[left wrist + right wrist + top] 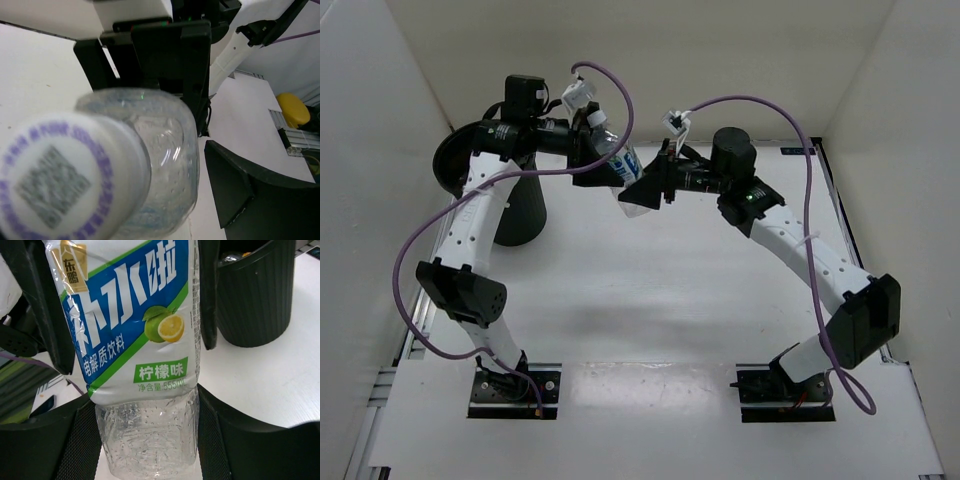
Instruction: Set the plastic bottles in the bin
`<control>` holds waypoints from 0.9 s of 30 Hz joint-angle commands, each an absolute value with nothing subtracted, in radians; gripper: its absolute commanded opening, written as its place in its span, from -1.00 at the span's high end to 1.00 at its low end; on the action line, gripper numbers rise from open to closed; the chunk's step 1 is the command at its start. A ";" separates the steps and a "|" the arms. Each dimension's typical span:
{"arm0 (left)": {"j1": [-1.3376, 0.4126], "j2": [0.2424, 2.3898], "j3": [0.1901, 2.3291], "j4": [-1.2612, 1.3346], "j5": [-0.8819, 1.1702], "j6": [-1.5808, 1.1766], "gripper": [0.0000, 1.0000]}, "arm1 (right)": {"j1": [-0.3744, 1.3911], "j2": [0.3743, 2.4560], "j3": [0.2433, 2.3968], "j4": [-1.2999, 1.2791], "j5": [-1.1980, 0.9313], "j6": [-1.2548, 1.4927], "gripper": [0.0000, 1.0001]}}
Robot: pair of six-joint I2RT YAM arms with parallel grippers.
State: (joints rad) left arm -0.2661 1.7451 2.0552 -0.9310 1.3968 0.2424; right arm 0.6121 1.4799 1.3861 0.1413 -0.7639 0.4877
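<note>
One clear plastic bottle (pixel 622 160) with a blue-white label (pixel 125 315) hangs in the air between both arms. My right gripper (pixel 640 188) (pixel 147 440) is shut on its clear lower end, a mesh pad against each side. My left gripper (pixel 605 158) (pixel 150 200) stands open, its fingers (pixel 207 295) straddling the labelled upper part. In the left wrist view the white cap (pixel 60 175) fills the near left, and a gap shows beside one finger (pixel 235 185). The black bin (pixel 520 205) (pixel 255 295) stands upright at the back left, just left of the bottle.
White walls close in the table (pixel 650 290) on the left, back and right. Purple cables (pixel 760 105) loop above both arms. The left arm's links rise close beside the bin. A yellow object (pixel 292 107) lies beyond the table's right edge.
</note>
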 commanded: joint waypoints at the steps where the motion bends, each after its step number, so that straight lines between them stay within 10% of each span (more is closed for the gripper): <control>1: -0.270 1.735 2.111 -0.890 1.399 0.222 -1.00 | 0.635 1.499 1.453 0.101 -0.824 0.446 1.00; 4: -0.270 1.735 2.111 -0.881 1.340 0.213 -0.57 | 0.646 1.508 1.463 0.101 -0.813 0.437 1.00; 5: -0.270 1.735 2.111 -0.881 1.324 0.213 -0.27 | 0.646 1.508 1.463 0.101 -0.813 0.437 1.00; 6: -0.270 1.724 2.099 -0.881 1.304 0.213 0.44 | 0.646 1.508 1.463 0.092 -0.813 0.437 1.00; 8: -0.270 1.715 2.088 -0.881 1.244 0.213 0.78 | 0.646 1.508 1.473 0.077 -0.804 0.427 1.00; 12: -0.261 1.694 2.068 -0.881 1.175 0.213 0.78 | 0.646 1.497 1.483 0.006 -0.720 0.394 0.38; 14: -0.252 1.683 2.079 -0.881 1.112 0.213 0.78 | 0.646 1.486 1.483 -0.053 -0.668 0.376 -0.69; 15: -0.242 1.669 2.097 -0.881 1.020 0.213 0.78 | 0.646 1.470 1.483 -0.076 -0.626 0.364 -0.90; 27: -0.253 1.591 2.279 -0.775 -0.125 0.440 0.78 | 0.617 1.167 1.259 -0.178 0.055 0.373 -1.00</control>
